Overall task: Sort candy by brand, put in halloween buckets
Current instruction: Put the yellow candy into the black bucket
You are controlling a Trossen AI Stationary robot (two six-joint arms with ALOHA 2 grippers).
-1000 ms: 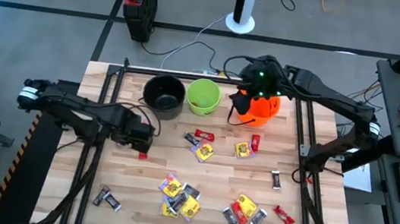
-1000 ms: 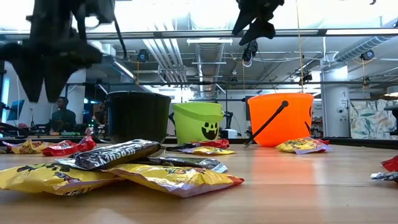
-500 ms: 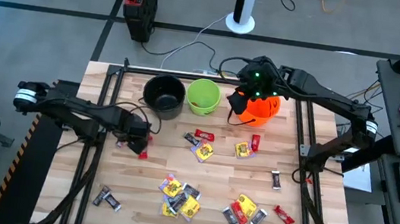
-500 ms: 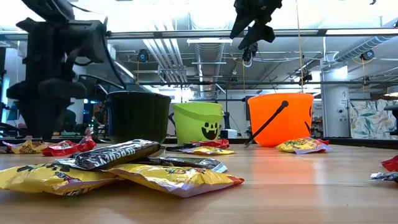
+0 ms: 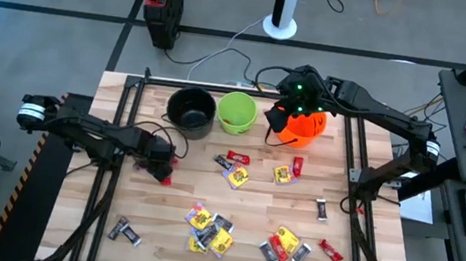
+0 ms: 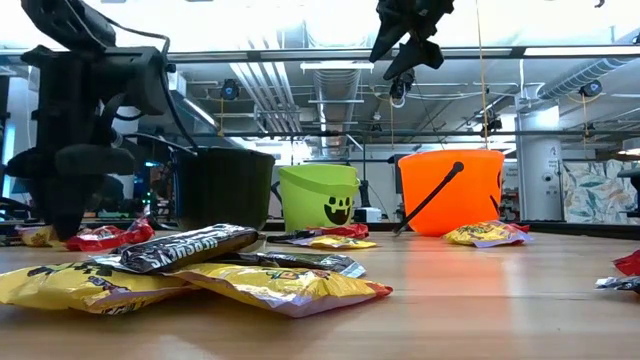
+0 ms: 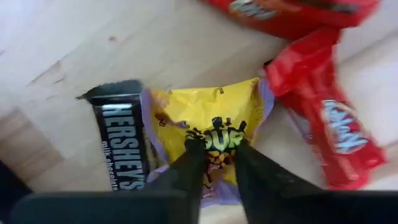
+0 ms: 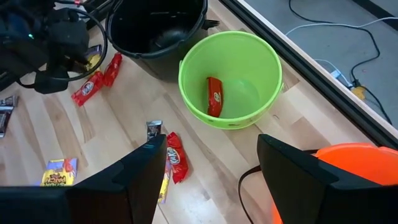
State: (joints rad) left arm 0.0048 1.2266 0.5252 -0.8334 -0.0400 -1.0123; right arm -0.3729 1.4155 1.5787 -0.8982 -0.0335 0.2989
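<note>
Candy lies spread over the wooden worktop. Nearest is a heap of yellow packets and dark bars, with a second heap to its right and two dark bars together at the near left.

Farther in, on the left side, the left tool is low over four sweets that touch each other: a yellow packet, a dark Hershey's bar and two red bars. Its two fingers stand slightly apart, the tips resting on the yellow packet, and they are not yet clenched on it. I judge the risk is here. The packet overlaps the edge of the dark bar, so a closing grasp may drag both, or the flat slippery wrapper may slide out from the tips. Then two brands would travel together to one bucket.

At the far edge stand the black bucket, the lime green bucket with one red bar inside, and the orange bucket. The right tool hovers there, above the orange bucket, released and holding nothing. The buckets stand close together, so a drop aimed badly could land in the wrong one.
</note>
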